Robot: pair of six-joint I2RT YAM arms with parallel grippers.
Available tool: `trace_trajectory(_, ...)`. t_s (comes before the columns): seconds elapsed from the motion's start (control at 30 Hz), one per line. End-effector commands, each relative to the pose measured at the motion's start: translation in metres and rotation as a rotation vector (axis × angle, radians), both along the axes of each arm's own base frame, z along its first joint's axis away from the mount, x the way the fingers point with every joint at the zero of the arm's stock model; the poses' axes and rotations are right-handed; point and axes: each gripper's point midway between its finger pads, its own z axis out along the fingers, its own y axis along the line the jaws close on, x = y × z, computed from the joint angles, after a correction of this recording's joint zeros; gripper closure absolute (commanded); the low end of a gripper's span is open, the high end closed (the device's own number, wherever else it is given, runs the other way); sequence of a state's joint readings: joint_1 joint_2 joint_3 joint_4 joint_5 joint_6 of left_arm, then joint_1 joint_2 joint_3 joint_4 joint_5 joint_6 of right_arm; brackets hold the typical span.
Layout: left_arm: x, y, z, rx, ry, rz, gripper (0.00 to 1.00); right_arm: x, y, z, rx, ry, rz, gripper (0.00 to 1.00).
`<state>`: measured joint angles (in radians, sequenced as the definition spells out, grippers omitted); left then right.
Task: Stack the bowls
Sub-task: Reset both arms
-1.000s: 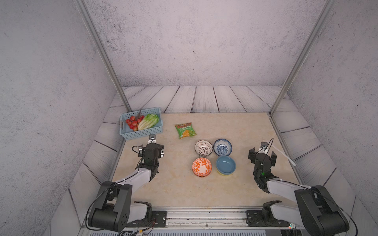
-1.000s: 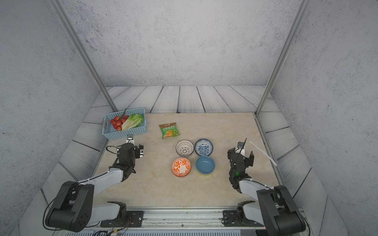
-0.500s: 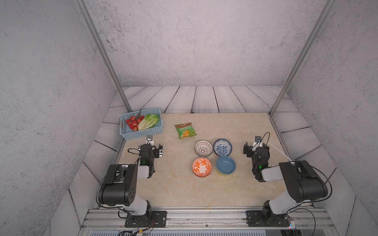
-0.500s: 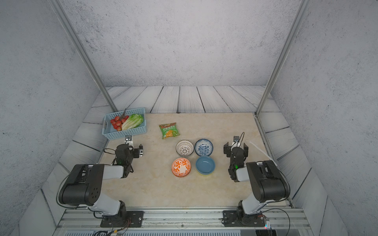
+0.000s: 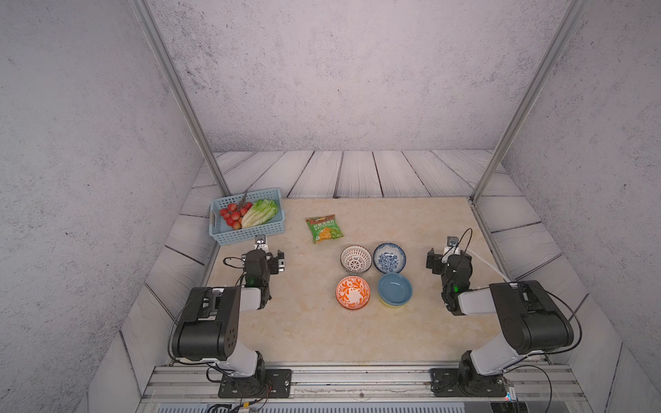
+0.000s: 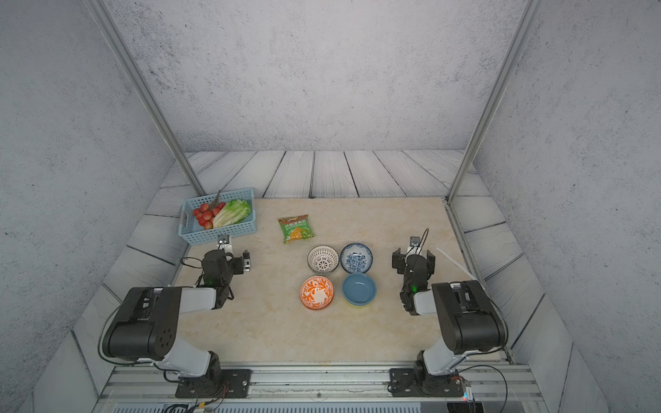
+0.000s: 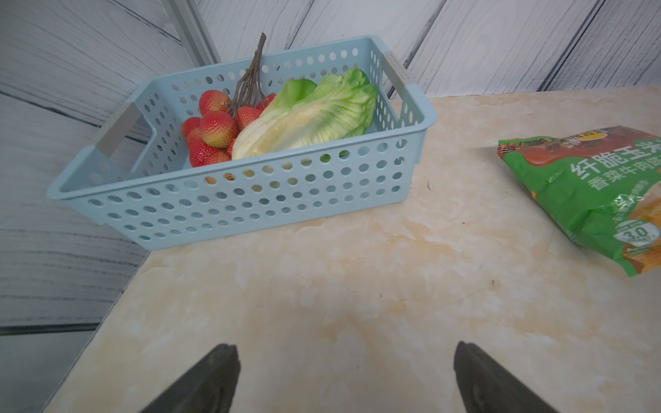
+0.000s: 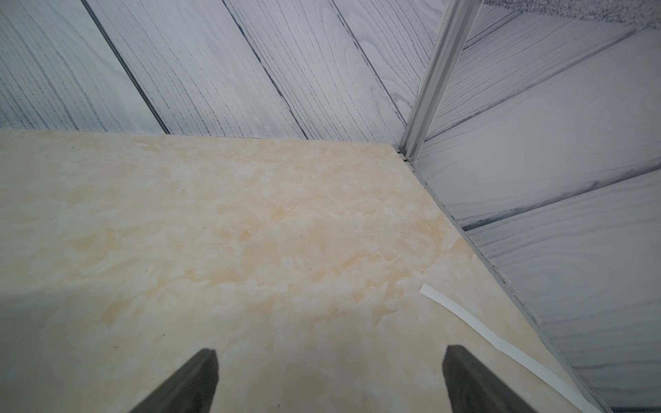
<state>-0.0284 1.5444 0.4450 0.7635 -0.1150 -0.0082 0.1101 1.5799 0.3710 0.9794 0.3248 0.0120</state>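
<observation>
A beige marble-patterned tabletop (image 5: 304, 321) is filling the floor of the grey-walled cell. At its near edge the black-and-white left arm (image 5: 214, 314) and the matching right arm (image 5: 518, 314) are folding low, each reaching forward over its own side of the table.

A pale blue perforated plastic basket (image 5: 246, 234) is sitting at the far left corner, holding a green lettuce head (image 5: 260, 212) beside a bunch of red bumpy fruit (image 5: 232, 214).

The left gripper (image 7: 345, 347) is hovering just in front of the basket, jaws spread wide and holding nothing. The right gripper (image 8: 331, 350) is hovering over bare table near the right edge, jaws likewise wide apart and empty.

A green crinkled snack bag (image 5: 323, 229) is lying flat near the middle, between the basket and the bowls.

The bowls are sitting close together in a square right of centre, between the grippers and nearer the right one. At the back are the white ceramic bowl with dark lattice lines (image 5: 356, 259) and, to its right, the blue-floral ceramic bowl (image 5: 389, 257). In front are the orange-scroll ceramic bowl (image 5: 352, 291) and the plain slate-blue ceramic bowl (image 5: 395, 289), which is nesting in a lime-green bowl (image 5: 393, 305) showing only its rim. What is lying under the others is unclear.

A thin white strip (image 8: 483, 329) is lying along the right edge.
</observation>
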Motion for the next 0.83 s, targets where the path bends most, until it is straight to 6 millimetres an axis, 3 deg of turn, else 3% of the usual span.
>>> trace_trajectory(0.0, 0.0047, 0.0032, 0.0111, -0.007, -0.029, 0.018, 0.0, 0.0014, -0.0045, -0.0001, 0.005, 0.002, -0.026, 0.01)
trace_trajectory(0.8, 0.0044, 0.0032, 0.0114, -0.005, -0.03, 0.017, 0.0, 0.0004, -0.0047, 0.0003, 0.004, -0.002, -0.026, 0.01)
